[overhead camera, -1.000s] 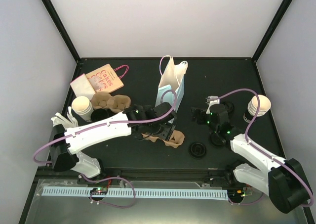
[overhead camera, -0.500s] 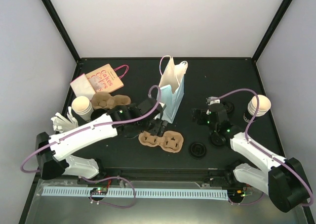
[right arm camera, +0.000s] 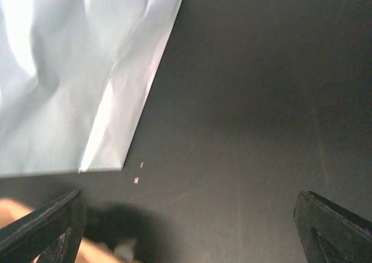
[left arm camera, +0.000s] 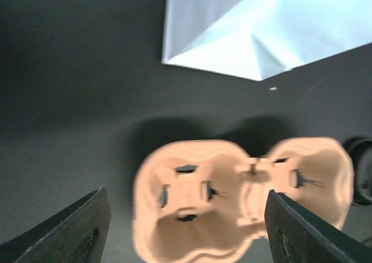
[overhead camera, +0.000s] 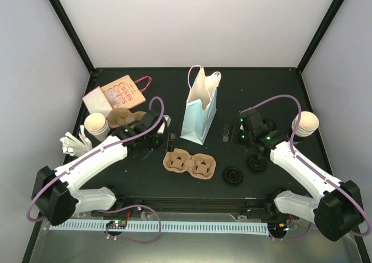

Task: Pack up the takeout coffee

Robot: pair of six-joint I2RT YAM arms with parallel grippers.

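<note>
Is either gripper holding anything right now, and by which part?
Nothing is held. The left gripper is open, with the cup carrier lying on the table beyond it. The right gripper is open and empty near the paper bag.

A pale blue paper bag point(overhead camera: 197, 112) stands upright in the middle of the dark counter point(overhead camera: 261, 94), mouth open and handles up. Just in front of it, not touching, a tan two-well pulp carrier point(overhead camera: 190, 163) lies flat, and a second carrier point(overhead camera: 125, 119) sits further left. One pale cup point(overhead camera: 96, 125) stands beside that second carrier and another cup point(overhead camera: 305, 123) stands far right, while a black lid point(overhead camera: 233, 175) and a second lid point(overhead camera: 257, 162) lie flat front right.
</note>
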